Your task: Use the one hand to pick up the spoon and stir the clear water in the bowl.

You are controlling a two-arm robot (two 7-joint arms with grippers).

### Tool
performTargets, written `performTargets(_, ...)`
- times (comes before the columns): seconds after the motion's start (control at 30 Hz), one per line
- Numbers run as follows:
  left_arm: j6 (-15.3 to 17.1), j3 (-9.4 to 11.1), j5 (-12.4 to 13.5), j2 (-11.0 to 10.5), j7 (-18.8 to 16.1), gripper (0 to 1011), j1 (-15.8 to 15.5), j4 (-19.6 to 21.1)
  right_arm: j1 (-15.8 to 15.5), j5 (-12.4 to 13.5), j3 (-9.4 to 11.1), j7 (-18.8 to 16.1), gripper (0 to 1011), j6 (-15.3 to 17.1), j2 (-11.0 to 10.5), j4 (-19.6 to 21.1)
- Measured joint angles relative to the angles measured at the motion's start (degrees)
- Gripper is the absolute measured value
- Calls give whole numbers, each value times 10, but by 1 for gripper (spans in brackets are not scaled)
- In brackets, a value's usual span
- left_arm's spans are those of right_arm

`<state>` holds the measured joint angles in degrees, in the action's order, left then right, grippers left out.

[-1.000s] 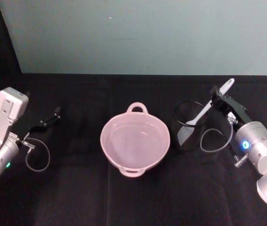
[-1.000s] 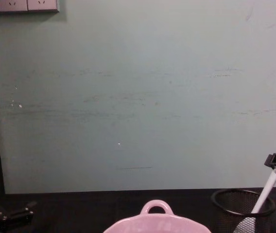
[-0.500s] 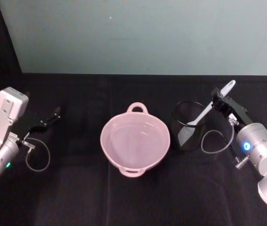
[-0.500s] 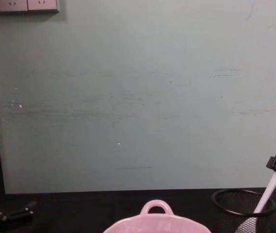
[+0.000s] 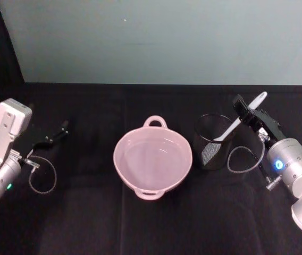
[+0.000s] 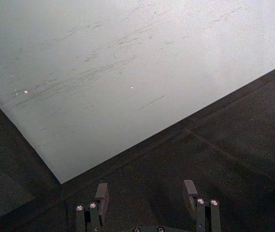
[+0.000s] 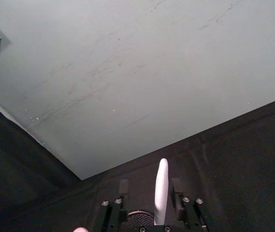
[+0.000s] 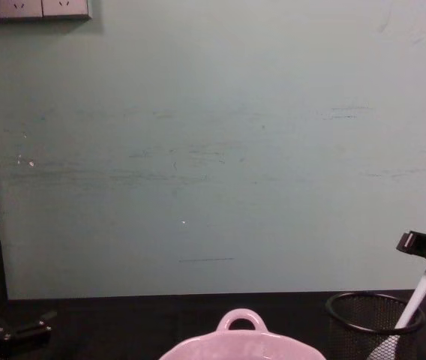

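Fingers of right gripper spread around spoon handle; blade in mesh cup, beside bowl.

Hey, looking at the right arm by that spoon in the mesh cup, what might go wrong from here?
1. The right tool straddles the spoon handle, and its sides look apart from it; closing off-centre may let the thin handle slip.
2. The spoon leans in the light mesh cup; pulling at an angle may tip or drag the cup.
3. The bowl sits right beside the cup, so a knocked cup may bump it and spill water.
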<state>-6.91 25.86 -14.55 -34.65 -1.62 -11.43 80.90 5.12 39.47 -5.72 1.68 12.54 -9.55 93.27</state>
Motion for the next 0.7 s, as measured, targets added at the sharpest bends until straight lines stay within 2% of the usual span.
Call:
performTargets(0.03,0,0,0,0,0,1011,0,0,0,0,0,0,567,0,0,0)
performTargets(0.1,0,0,0,0,0,1011,0,0,0,0,0,0,609,0,0,0)
performTargets(0.17,0,0,0,0,0,1011,0,0,0,-6,-4,-4,693,-2,-5,1)
performTargets(0.2,0,0,0,0,0,1011,0,0,-3,-18,-11,-9,731,-6,-14,5)
performTargets(0.23,0,0,0,0,0,1011,0,0,-3,-18,-11,-9,731,-6,-14,5)
performTargets(0.27,0,0,0,0,0,1011,0,0,-7,-30,-17,-13,788,-11,-22,10)
performTargets(0.33,0,0,0,0,0,1011,0,0,-12,-40,-20,-15,816,-13,-28,16)
performTargets(0.47,0,0,0,0,0,1011,0,0,-30,-64,-24,-18,940,-16,-40,42)
performTargets(0.57,0,0,0,0,0,1011,0,0,-44,-82,-23,-19,1002,-16,-50,61)
performTargets(0.6,0,0,0,0,0,1011,0,0,-44,-82,-23,-19,1002,-16,-50,61)
performTargets(0.7,0,0,0,0,0,1011,0,0,-63,-108,-20,-20,1002,-19,-65,84)
